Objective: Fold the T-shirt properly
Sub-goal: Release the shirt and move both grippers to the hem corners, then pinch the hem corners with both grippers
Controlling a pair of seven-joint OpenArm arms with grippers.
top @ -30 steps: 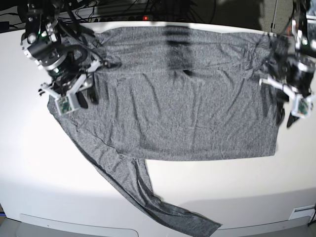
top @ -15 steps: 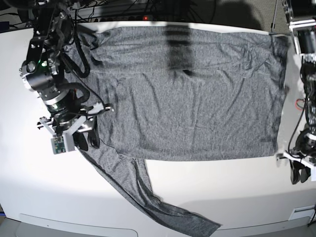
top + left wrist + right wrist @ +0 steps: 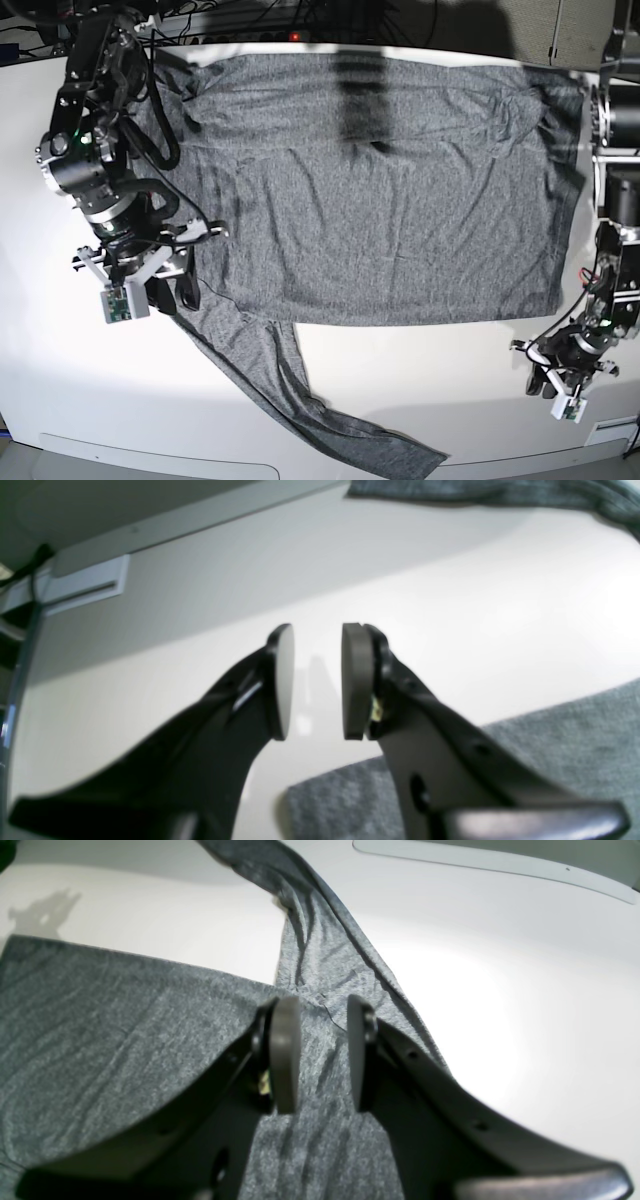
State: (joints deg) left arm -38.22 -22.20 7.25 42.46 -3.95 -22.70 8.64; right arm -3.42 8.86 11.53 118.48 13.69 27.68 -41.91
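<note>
The T-shirt (image 3: 380, 190) lies spread out flat on the white table (image 3: 120, 390) in the base view, with its far side already folded in and a sleeve laid along the far edge of the body. One long sleeve (image 3: 290, 390) runs down toward the near edge of the table. So the folding looks like it is partly done, and some of it is left to do: the near sleeve and side have to go in and the body has to be folded over. In this view the right gripper (image 3: 170, 293) sits over the spot where that sleeve meets the body, and the left gripper (image 3: 557, 379) hangs over bare table near the shirt's lower corner on the other side, not touching the cloth. In the left wrist view, the left gripper (image 3: 317, 680) has its two pads a little way apart with nothing between them, only white table behind, and the grey shirt edge (image 3: 550, 740) lies just beside it. In the right wrist view, the right gripper (image 3: 322, 1055) also has a narrow gap between its pads, and it holds nothing. It is right above the shirt (image 3: 125, 1030), close to where the sleeve (image 3: 325, 945) joins on. I think it is getting ready to pinch the cloth there, but no grab has happened yet.
</note>
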